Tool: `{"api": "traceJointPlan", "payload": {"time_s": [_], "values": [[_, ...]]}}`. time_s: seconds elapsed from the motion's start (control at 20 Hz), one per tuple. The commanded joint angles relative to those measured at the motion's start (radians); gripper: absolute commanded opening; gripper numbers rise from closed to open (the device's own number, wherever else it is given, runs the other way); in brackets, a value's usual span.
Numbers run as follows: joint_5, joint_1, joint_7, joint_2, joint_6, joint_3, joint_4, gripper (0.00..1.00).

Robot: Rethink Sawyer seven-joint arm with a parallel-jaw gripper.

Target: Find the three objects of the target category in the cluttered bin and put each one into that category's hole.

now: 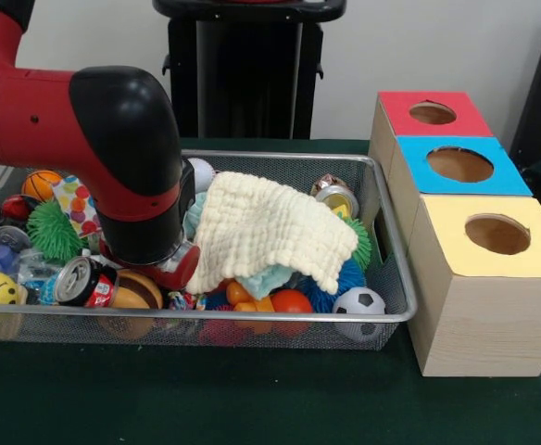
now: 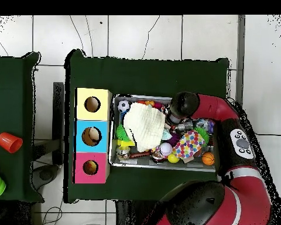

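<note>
Down at nine o'clock in the wire-mesh bin, the gripper is reaching into clutter; its grip cannot be told. At three o'clock, a cream cloth is covering toys.

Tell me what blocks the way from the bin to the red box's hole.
Nothing visible does: the hole in the red box lies open. The bin rim and the blue box stand beside that path.

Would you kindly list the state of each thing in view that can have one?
Arm: lowered into the bin, gripper hidden.
Bin: full of clutter.
Cloth: draped over toys.
Can: lying on its side.
Red-topped box: hole unblocked.
Blue-topped box: something pale in its hole.
</note>
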Motion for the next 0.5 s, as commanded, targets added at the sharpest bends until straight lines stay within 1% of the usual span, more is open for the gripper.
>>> {"api": "traceJointPlan", "payload": {"time_s": [0.05, 0.3, 0.5], "values": [[-0.039, -0.012, -0.289, 0.118, -0.001, 0.085, 0.045, 0.0], [-0.033, -0.005, -0.284, 0.109, 0.027, 0.082, 0.038, 0.0], [-0.041, 0.012, -0.281, 0.082, 0.056, 0.069, 0.027, 0.0]]}}
